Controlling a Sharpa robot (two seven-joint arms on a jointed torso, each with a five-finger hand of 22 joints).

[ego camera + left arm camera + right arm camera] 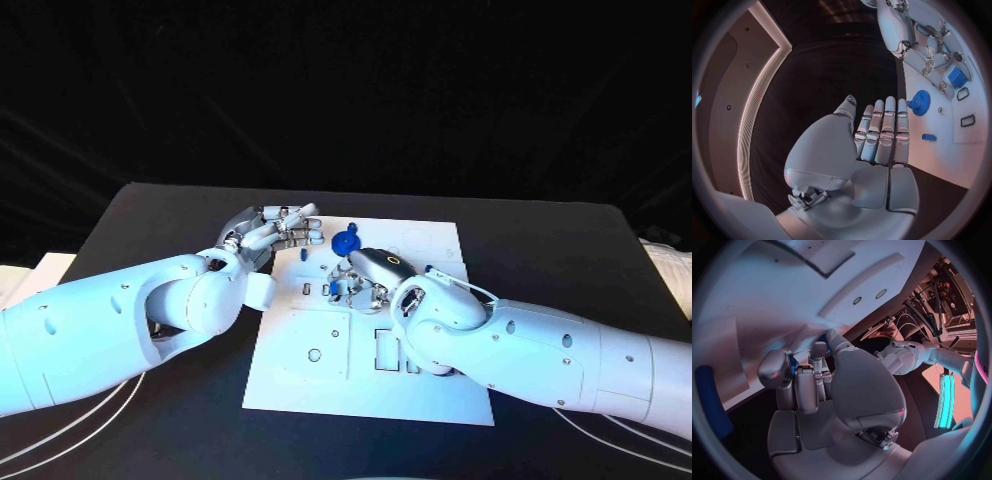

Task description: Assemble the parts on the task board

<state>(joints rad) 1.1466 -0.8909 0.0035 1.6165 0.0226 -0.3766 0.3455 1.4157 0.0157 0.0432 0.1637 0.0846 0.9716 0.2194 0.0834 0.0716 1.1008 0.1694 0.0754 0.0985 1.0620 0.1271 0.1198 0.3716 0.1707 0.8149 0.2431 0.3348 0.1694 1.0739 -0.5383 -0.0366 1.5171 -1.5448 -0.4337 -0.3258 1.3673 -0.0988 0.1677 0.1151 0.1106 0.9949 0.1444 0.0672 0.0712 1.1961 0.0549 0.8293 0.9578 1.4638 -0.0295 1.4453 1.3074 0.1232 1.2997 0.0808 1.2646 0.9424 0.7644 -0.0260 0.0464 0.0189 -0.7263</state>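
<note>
The right hand (364,277) rests over the middle of the task board (433,390), its fingers (807,385) curled down together; in the right wrist view a small blue part (792,366) shows pinched between the fingertips and thumb, pressed close to the white plate, and in the head view a sliver of that blue sits just under the fingers. The left hand (274,232) hovers at the board's far left corner with its fingers (882,132) straight, side by side and holding nothing, the thumb set a little apart. Just beyond those fingertips lies a blue gear (345,243), round and toothed, flat on the plate between the two hands and near the right hand's knuckles. The left wrist view also shows a small blue block (929,137) lying on the board beside the left fingers, apart from them, and a larger blue square piece (957,77) farther off, near the right hand. The board itself is a white plate with rectangular cut-outs and small round holes, lying on the black table (144,215). No writing or label can be read on any of it.
</note>
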